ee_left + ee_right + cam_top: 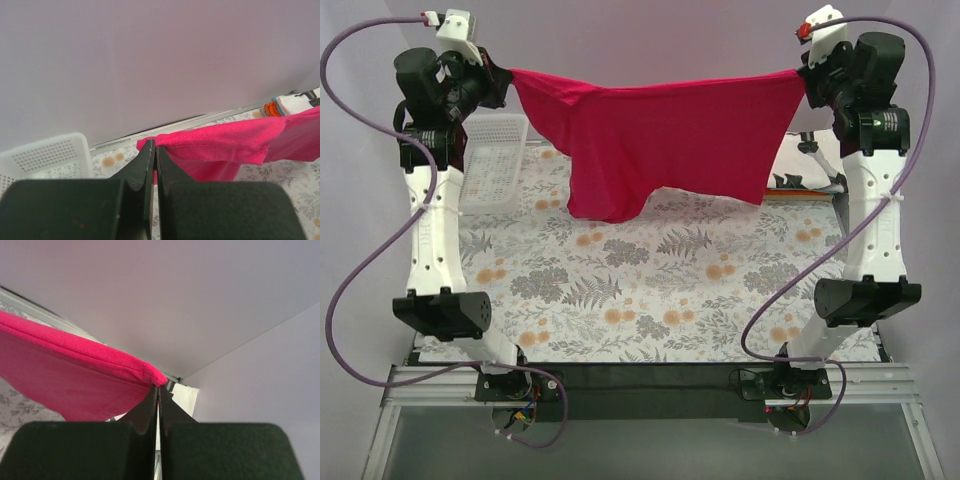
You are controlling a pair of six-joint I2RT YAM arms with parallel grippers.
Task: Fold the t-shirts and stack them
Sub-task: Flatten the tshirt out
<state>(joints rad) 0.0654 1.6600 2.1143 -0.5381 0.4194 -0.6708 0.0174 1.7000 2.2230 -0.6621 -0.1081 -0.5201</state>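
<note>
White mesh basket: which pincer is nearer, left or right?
Left. The left pincer grips the crimson t-shirt, raised close by the basket; the right pincer grips its other end across the table.

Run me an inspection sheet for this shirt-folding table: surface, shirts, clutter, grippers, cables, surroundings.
Surface: floral tablecloth, flat.
Job's things: crimson-pink t-shirt stretched in the air between both arms; white printed t-shirt and orange t-shirt lie far right.
Clutter: white mesh basket, far left.
Grippers: left gripper and right gripper both shut on the pink shirt's edge.
Cables: purple cables loop beside each arm.
Surroundings: plain pale wall.
</note>
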